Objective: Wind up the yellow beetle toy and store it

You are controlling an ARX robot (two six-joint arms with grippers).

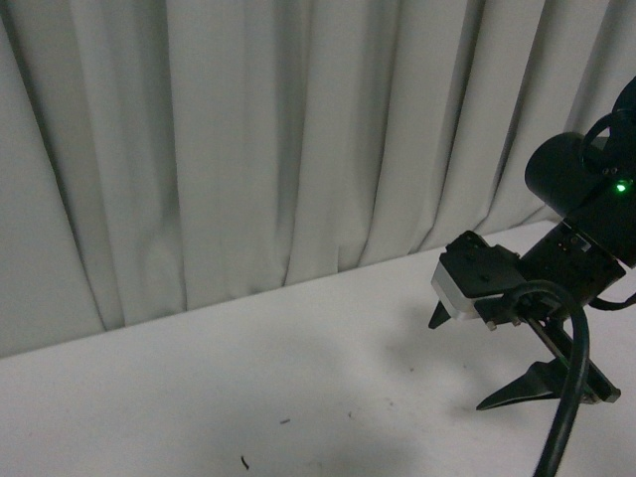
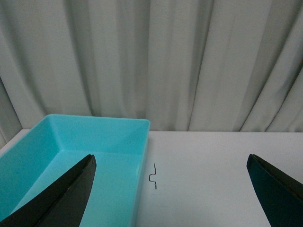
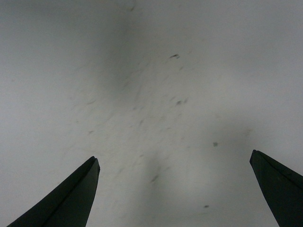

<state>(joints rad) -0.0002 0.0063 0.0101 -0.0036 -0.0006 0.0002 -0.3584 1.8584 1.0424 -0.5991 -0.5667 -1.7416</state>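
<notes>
My right fingers (image 1: 527,383) come into the front view at about 4 o'clock. They are thin, matte black blades tapering to sharp points, spread wide apart with nothing between them. The tips are tilted down toward the worktop (image 1: 199,397), hovering close above it over their own soft shadow. Behind them my wrist carries a boxy white block (image 1: 452,288) and a rounded black joint with a small green light (image 1: 622,186). A thick dark cable (image 1: 571,397) loops down past the blades.

From that wrist, the right fingers (image 3: 71,203) frame only bare, pale worktop, smooth but flecked with small dark scuffs.

My left fingers (image 2: 61,198) have the same black wedge shape. They are also wide apart and empty, and held fairly level, facing the curtain (image 2: 189,61). One blade hangs over a turquoise plastic bin (image 2: 102,135), a smooth, shallow box with rounded corners that looks empty in the part I can see. A thin dark squiggle (image 2: 153,176) lies on the worktop just beside the bin's wall.

The curtain is pale grey cloth in deep vertical folds, filling the front view from 9 to 2 o'clock.

None of my views shows the yellow beetle toy.
</notes>
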